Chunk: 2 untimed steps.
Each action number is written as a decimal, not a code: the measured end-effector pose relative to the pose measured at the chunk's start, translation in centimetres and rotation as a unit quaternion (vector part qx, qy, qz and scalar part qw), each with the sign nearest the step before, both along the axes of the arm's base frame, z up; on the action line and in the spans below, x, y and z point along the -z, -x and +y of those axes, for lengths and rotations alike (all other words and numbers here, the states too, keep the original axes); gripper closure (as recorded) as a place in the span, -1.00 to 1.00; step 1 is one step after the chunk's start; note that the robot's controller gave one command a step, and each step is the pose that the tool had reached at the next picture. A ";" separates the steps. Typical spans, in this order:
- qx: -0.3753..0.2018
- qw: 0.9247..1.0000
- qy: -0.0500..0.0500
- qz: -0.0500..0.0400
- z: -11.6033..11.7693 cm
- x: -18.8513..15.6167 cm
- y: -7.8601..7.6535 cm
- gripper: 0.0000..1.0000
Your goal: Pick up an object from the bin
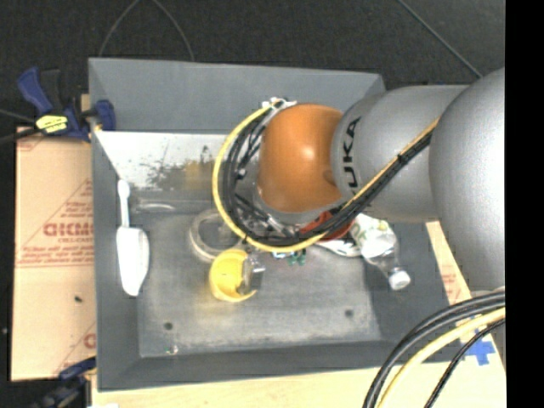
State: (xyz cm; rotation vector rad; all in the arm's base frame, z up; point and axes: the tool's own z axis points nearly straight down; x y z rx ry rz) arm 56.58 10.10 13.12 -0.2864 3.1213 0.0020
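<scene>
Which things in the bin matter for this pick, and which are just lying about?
In play: the gripper, low in the middle of the grey bin; the yellow round thing right beside it.
Lying about: the white scoop by the left wall; the clear round dish; the crumpled clear bottle at right.

One cam, above the bin (229, 100) & a bit to one side, looking down, close enough to fit whole bin; arm (425, 160) at bin's right.
</scene>
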 end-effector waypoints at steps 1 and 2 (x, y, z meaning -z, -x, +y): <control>0.079 0.997 -0.002 -0.009 1.0 -0.7 -0.6 -1.00; 0.010 1.000 0.000 -0.003 -0.7 -0.1 0.1 -1.00</control>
